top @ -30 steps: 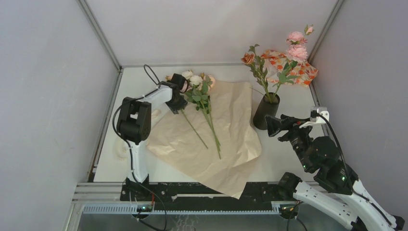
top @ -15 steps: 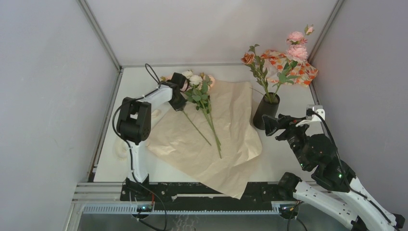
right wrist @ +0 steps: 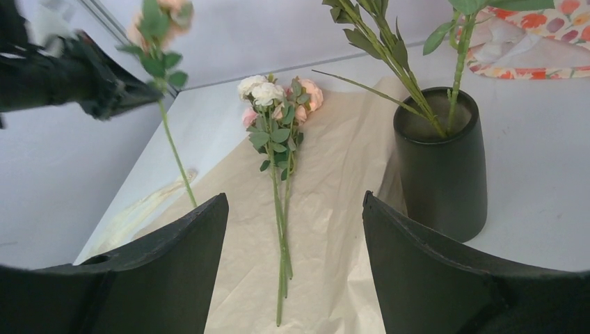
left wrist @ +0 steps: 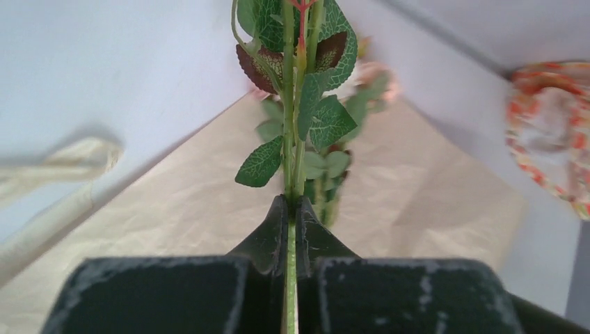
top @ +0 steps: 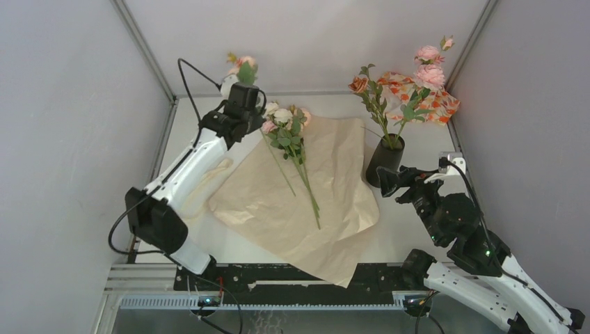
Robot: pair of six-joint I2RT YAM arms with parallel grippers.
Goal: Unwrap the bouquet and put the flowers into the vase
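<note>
No text, labels, brands or numbers readable in any view. Dark brown-black cylindrical vase (top: 385, 164) and peach-tan kraft paper sheet (top: 334, 205) are plain. Orange-and-white floral-print cloth (top: 442, 104) has pattern only, no lettering.

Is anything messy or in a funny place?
Yes. The brown paper lies wrinkled, its near corner hanging over the table edge. The tan ribbon trails loose beside it, and a flowery cloth is bunched in the far right corner.
</note>
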